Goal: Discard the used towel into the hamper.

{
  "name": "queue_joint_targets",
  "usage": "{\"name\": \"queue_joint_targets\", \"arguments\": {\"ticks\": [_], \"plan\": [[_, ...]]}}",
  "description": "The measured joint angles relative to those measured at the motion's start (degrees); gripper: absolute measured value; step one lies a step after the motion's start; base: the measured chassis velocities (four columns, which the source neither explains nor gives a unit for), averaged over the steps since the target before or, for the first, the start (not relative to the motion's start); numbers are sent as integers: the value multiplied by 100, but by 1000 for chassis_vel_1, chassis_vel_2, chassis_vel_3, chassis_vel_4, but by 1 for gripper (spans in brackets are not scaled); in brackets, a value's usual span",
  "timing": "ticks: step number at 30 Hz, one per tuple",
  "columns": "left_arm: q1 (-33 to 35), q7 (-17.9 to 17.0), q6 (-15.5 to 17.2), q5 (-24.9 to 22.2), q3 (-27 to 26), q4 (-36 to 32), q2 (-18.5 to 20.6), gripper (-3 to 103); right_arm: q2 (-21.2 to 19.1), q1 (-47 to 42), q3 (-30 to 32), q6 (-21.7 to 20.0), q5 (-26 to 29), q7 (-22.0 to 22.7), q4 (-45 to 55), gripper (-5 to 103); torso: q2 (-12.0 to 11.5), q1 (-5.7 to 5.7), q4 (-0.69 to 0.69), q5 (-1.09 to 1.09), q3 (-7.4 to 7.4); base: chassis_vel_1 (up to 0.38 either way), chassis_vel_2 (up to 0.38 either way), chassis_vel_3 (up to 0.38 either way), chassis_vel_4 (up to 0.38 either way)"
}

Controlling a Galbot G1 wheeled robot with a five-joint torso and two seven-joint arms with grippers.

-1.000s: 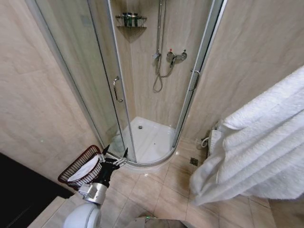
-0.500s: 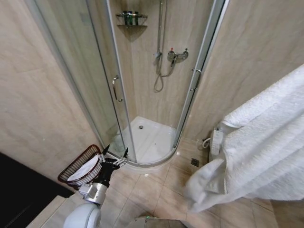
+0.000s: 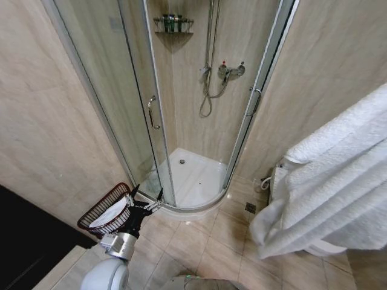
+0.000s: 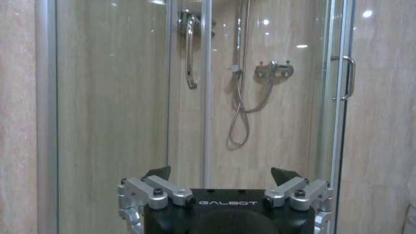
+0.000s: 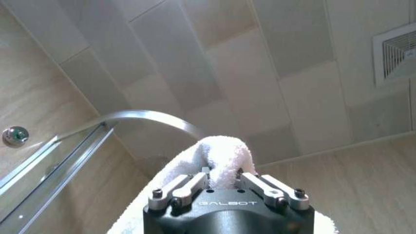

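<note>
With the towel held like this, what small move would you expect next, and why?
Probably swing the right gripper leftward toward the dark reddish-brown wicker hamper. Its fingers are shut on the large white terry towel, held high on the robot's right, while the hamper sits on the tiled floor at the left, beside the open, empty left gripper.

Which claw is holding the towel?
The right claw is. It is shut on the white towel, which sticks up between its fingers. The left claw is open and holds nothing, down by the hamper.
</note>
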Motion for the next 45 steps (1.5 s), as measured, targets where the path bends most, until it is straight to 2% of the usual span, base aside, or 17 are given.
{"name": "queue_joint_targets", "arguments": {"ticks": [10,28,29,31,35,37,45], "plan": [[0,0,0,0,0,0,0,100,13,2,-39,34,-16,-41,0,10,135,57,0,0,80,0,0,0,0],[-1,0,0,0,0,0,0,100,15,16,-71,34,-22,-77,-1,10,132,58,0,3,81,62,-65,-85,90],[-1,0,0,0,0,0,0,100,13,18,-76,45,-22,-78,0,10,132,55,1,-4,80,203,-193,-175,203],[0,0,0,0,0,0,1,100,13,20,-81,54,-23,-76,1,10,132,49,0,3,76,201,-193,-183,169],[2,0,0,0,0,0,1,100,16,20,-84,57,-24,-74,3,10,132,45,-1,-4,74,142,-139,-129,157],[1,0,0,0,0,0,0,100,14,22,-85,58,-24,-73,1,10,129,46,0,3,75,24,-24,-20,38],[-2,0,0,0,0,0,0,100,12,30,-94,58,-17,-70,0,10,121,57,1,-1,78,-34,45,63,-14]]}}
